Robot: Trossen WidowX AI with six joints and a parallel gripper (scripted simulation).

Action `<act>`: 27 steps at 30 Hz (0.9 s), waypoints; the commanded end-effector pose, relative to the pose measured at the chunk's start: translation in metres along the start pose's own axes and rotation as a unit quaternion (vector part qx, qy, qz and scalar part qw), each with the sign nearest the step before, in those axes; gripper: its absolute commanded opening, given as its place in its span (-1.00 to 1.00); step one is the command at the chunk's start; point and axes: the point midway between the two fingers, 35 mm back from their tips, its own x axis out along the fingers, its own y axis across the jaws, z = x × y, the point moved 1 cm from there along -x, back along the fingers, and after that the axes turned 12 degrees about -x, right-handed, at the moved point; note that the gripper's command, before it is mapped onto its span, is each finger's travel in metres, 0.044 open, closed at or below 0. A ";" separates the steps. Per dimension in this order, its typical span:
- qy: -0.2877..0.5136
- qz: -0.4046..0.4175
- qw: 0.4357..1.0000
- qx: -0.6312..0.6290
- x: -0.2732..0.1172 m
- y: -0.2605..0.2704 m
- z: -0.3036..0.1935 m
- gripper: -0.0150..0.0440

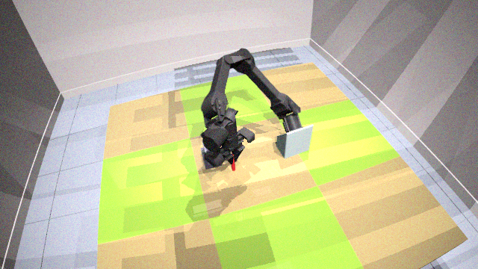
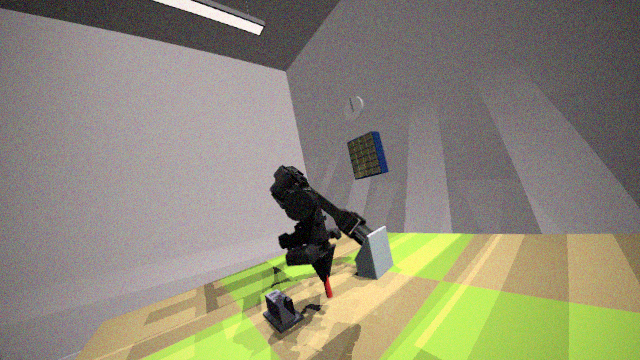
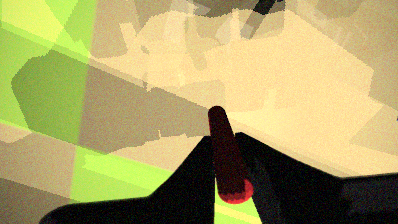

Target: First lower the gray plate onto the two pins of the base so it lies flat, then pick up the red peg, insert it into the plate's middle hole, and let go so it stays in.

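Observation:
My gripper [image 1: 233, 157] [image 2: 327, 278] [image 3: 223, 141] is shut on the red peg [image 1: 234, 165] [image 2: 328, 289] [image 3: 226, 160]. The peg points down from the fingertips, slightly tilted in the exterior view, and hangs above the table. The dark base [image 2: 282, 312] stands on the table, left of the peg in the exterior view, with a wide foot and a raised block. Its top looks lighter gray, but the plate, its holes and the pins are too small to tell apart. In the top view the arm hides most of the base. The wrist view does not show the base.
A pale blue-gray wedge-shaped block [image 1: 299, 143] [image 2: 381, 252] stands at the foot of the arm, right of the gripper. The arm [image 1: 220, 80] bends high over the table. The table top [image 1: 396, 198] [image 2: 505, 270] has green and tan squares with shadows.

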 end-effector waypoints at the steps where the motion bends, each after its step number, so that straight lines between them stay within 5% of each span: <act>1: -0.002 0.004 1.000 -0.001 -0.003 -0.001 0.012 -0.49; 27: -0.007 0.003 1.000 0.004 -0.006 -0.016 0.088 -0.49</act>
